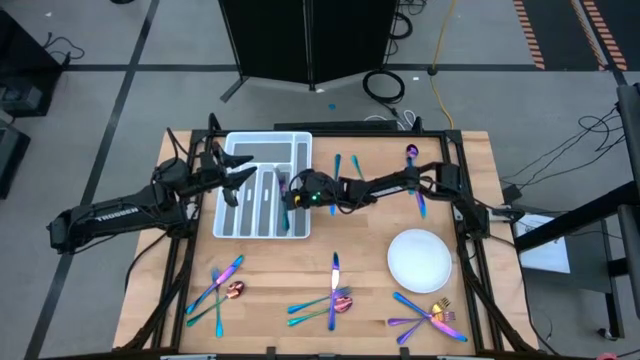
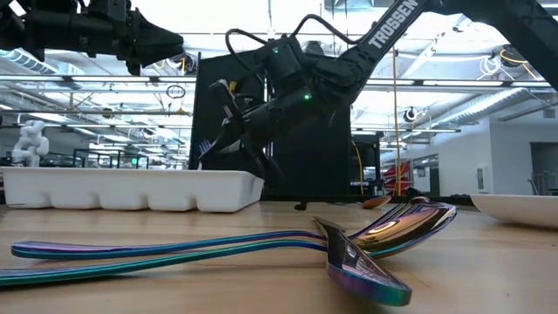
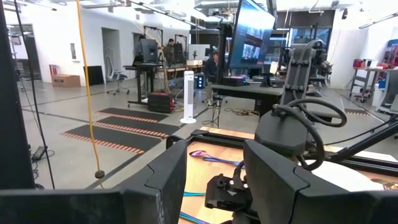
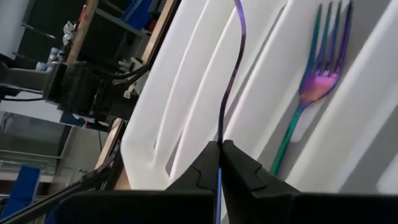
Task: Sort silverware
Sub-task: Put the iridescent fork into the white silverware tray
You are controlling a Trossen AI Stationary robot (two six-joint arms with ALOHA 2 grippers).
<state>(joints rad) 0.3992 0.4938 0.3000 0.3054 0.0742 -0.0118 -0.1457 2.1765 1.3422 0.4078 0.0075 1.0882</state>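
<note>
right tool [image 4: 220, 163] clenched on a slim iridescent rainbow-metal fork [image 4: 232, 74] over the white divided plastic tray [image 1: 228, 215] (fork [image 4: 309, 93] already in); next: lower, release.

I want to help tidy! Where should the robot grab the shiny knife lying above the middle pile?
Probably the knife by its end nearer the tray, coming straight down, fingers across its thin width. It lies flat, and its other end reaches the pile. The right gripper is shut on a utensil over the tray; the left gripper hovers open there too.
</note>
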